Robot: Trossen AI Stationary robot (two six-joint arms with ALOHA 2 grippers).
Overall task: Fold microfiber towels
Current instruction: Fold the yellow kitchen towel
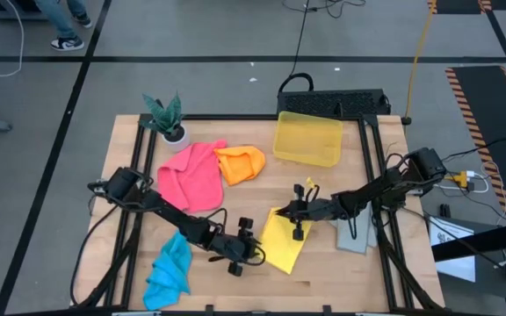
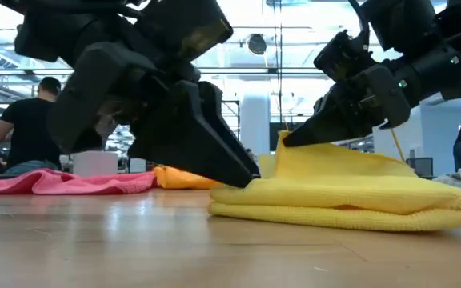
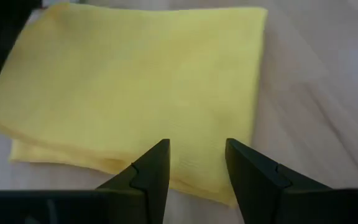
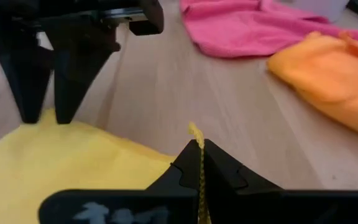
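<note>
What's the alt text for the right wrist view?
The right gripper is shut on a pinched edge of the yellow towel. The left gripper stands open at the towel's far edge, with pink and orange towels beyond.

— I'm looking straight down on the whole table (image 1: 130, 132) from overhead; what's the low camera giving?
— It's sitting at tabletop level, facing the room. Both wrist cameras are hovering close over the yellow towel (image 3: 142, 87), which I'm seeing in every view.

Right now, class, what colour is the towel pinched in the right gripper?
Yellow towel, clearest in the right wrist view.
</note>
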